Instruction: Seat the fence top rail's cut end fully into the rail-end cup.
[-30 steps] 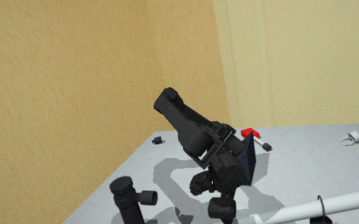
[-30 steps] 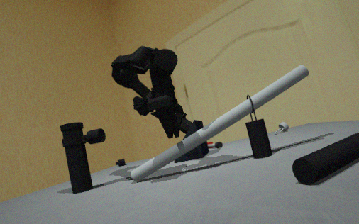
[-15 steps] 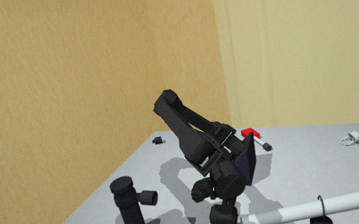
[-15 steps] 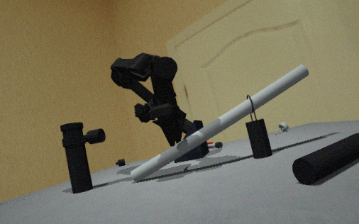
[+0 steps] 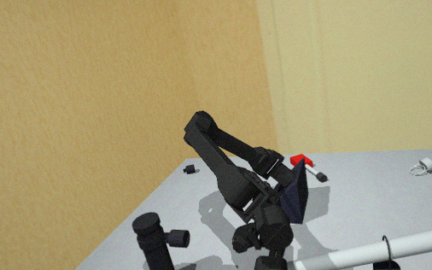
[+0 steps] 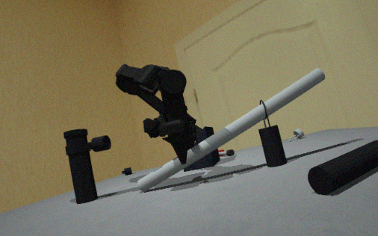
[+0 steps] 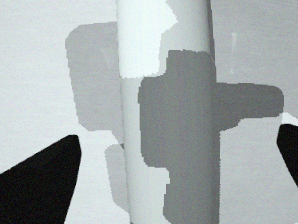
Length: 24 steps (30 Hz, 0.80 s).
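The white rail (image 5: 421,243) (image 6: 286,95) (image 7: 170,110) slants through the wire loop (image 6: 265,110) on the short post (image 6: 273,146). Its lower end is down at or near the table, apart from the cup and right of the big post (image 5: 158,258) (image 6: 82,177). The rail-end cup (image 5: 179,238) (image 6: 101,143) hangs on the brace band (image 6: 78,149), just under the post cap (image 5: 146,220) (image 6: 75,133), facing right. My gripper (image 6: 184,154) (image 7: 182,139) is open, its fingers either side of the rail with gaps in the wrist view. Its tips are cut off in the top view.
A thick black cylinder (image 6: 349,168) lies at the front right. A small black part (image 5: 189,169) (image 6: 127,171) lies at the back left. A red-headed tool (image 5: 301,160) lies behind the arm's base. A white ring-like fitting (image 5: 427,165) (image 6: 298,133) lies at the back right.
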### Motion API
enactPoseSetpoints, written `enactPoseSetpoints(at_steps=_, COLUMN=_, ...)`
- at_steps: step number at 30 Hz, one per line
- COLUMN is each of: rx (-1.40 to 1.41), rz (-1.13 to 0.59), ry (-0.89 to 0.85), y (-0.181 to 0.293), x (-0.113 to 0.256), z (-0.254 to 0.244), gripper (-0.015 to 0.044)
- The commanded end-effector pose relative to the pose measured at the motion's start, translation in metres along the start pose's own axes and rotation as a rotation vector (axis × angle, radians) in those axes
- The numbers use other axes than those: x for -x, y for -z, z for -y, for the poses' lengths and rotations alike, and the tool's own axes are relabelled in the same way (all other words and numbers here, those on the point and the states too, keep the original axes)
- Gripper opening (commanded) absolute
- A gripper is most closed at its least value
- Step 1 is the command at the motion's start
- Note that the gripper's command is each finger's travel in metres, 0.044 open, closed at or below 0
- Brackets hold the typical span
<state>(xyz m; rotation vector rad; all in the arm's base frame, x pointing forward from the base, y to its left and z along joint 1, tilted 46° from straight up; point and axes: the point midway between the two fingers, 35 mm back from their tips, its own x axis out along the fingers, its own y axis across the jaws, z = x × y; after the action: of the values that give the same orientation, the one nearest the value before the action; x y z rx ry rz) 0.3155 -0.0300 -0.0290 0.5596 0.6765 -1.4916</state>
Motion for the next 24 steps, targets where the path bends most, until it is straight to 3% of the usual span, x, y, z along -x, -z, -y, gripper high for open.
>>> enactPoseSetpoints(at_steps=1, rx=0.004, rz=0.006, ry=0.006, y=-0.001, x=-0.008, z=0.002, gripper=0.0440)
enactPoseSetpoints(at_steps=11, rx=0.004, rz=0.008, ry=0.007, y=-0.002, x=-0.021, z=0.003, gripper=0.0440)
enactPoseSetpoints(at_steps=18, rx=0.004, rz=0.008, ry=0.007, y=-0.002, x=-0.021, z=0.003, gripper=0.0256)
enactPoseSetpoints(at_steps=24, rx=0.004, rz=0.008, ry=0.007, y=-0.002, x=-0.021, z=0.003, gripper=0.0216)
